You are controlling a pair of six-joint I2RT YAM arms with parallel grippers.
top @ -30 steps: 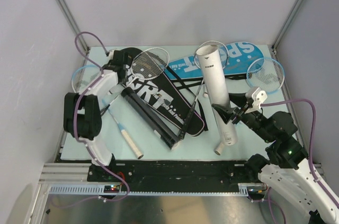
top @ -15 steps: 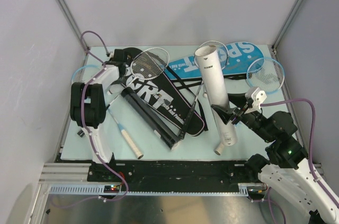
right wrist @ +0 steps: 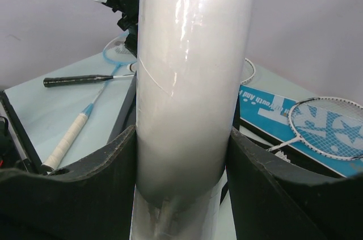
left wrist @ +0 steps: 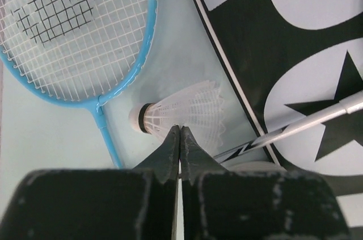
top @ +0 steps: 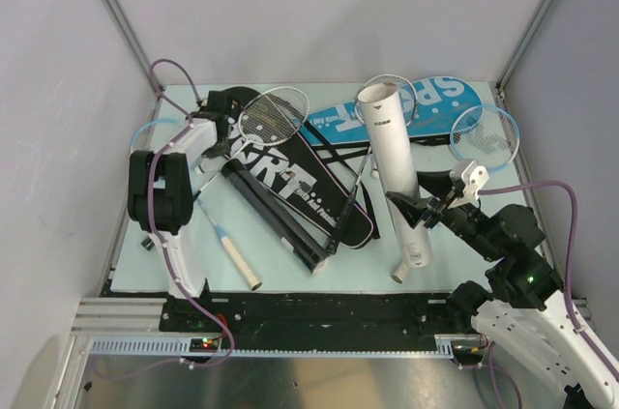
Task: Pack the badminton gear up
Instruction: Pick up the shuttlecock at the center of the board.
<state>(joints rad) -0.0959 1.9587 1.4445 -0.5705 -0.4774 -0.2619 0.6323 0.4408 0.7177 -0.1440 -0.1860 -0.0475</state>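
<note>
My left gripper (left wrist: pixel 180 129) is shut, its tips pressed together at the near edge of the white shuttlecock (left wrist: pixel 187 109); nothing shows between them. The shuttlecock lies on its side between a light-blue racket (left wrist: pixel 74 24) and the black cover (left wrist: pixel 295 53). In the top view the left gripper (top: pixel 221 117) is at the far left, beside a silver racket head (top: pixel 274 114). My right gripper (right wrist: pixel 181 133) is shut on the white tube (right wrist: pixel 193 81) and holds it tilted (top: pixel 397 172), open end up. A black tube (top: pixel 276 214) lies beside the black cover (top: pixel 300 182).
The blue cover (top: pixel 426 104) lies at the back right with another light-blue racket (top: pixel 486 133) beside it. A white racket grip (top: pixel 237 259) points toward the table's front edge. A silver racket shaft (left wrist: pixel 317 118) crosses the black cover. Frame posts stand at both back corners.
The left gripper has shut at the shuttlecock, and the left arm's elbow shifted slightly right. The right arm and the white tube have not moved.
</note>
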